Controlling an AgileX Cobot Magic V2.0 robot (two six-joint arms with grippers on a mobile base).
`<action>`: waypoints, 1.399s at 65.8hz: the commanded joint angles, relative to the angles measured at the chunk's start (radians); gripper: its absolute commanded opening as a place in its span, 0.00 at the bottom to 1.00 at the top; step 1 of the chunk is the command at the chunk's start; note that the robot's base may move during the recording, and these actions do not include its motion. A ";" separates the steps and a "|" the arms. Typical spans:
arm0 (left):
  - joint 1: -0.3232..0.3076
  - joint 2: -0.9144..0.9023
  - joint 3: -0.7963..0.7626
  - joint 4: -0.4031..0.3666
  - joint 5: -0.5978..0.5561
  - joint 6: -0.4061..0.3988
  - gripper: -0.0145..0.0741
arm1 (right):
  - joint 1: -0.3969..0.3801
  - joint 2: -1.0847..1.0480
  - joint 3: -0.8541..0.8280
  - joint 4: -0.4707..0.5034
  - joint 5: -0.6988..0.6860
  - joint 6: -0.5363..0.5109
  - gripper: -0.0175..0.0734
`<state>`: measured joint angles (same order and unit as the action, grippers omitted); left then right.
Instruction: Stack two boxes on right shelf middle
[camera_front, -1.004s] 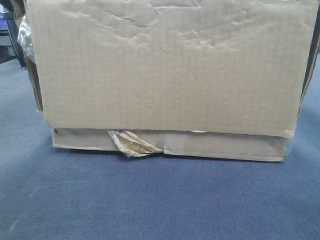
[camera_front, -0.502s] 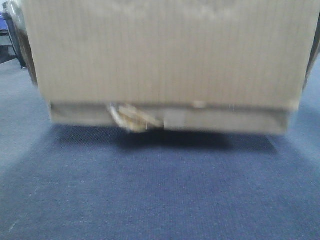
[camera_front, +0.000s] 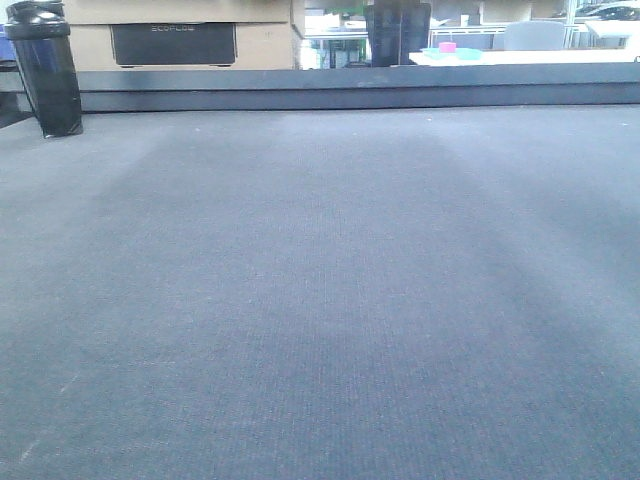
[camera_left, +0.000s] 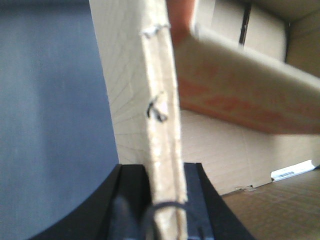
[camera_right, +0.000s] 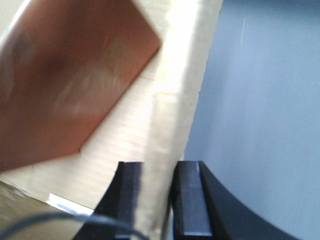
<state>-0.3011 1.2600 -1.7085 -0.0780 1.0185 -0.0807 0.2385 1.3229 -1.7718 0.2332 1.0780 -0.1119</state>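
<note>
A brown cardboard box is held up between both grippers and is out of the front view. In the left wrist view my left gripper (camera_left: 165, 172) is shut on the box's upright wall (camera_left: 160, 120), whose edge runs between the black fingers (camera_left: 132, 185). In the right wrist view my right gripper (camera_right: 157, 172) is shut on the opposite wall (camera_right: 177, 100). An orange-brown inner flap (camera_left: 225, 95) hangs inside the box and also shows in the right wrist view (camera_right: 65, 75). Blue-grey carpet lies below both grippers. A second box stands in the background of the front view, and no steel shelf is in view.
The front view shows bare blue-grey carpet (camera_front: 320, 300) up to a dark low ledge (camera_front: 350, 95). A black bottle (camera_front: 45, 70) stands at the far left. A dark panel (camera_front: 172, 42), a black object (camera_front: 397, 30) and a white table (camera_front: 520, 55) lie behind.
The box that filled the front view on the carpet has risen: first lifted off the floor and blurred, now entirely out of that view, leaving the carpet and background visible.
</note>
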 joint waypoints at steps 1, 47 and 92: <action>0.003 -0.042 -0.013 -0.009 -0.054 -0.002 0.04 | -0.006 -0.025 -0.043 -0.029 -0.044 -0.021 0.02; 0.003 -0.045 -0.013 -0.007 -0.123 -0.002 0.04 | -0.006 -0.031 -0.050 -0.027 -0.038 -0.021 0.02; 0.003 -0.045 -0.013 -0.007 -0.148 -0.002 0.04 | -0.006 -0.031 -0.050 -0.027 -0.038 -0.021 0.02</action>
<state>-0.3011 1.2312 -1.7109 -0.0848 0.9406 -0.0807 0.2385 1.3039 -1.8088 0.2368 1.0850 -0.1119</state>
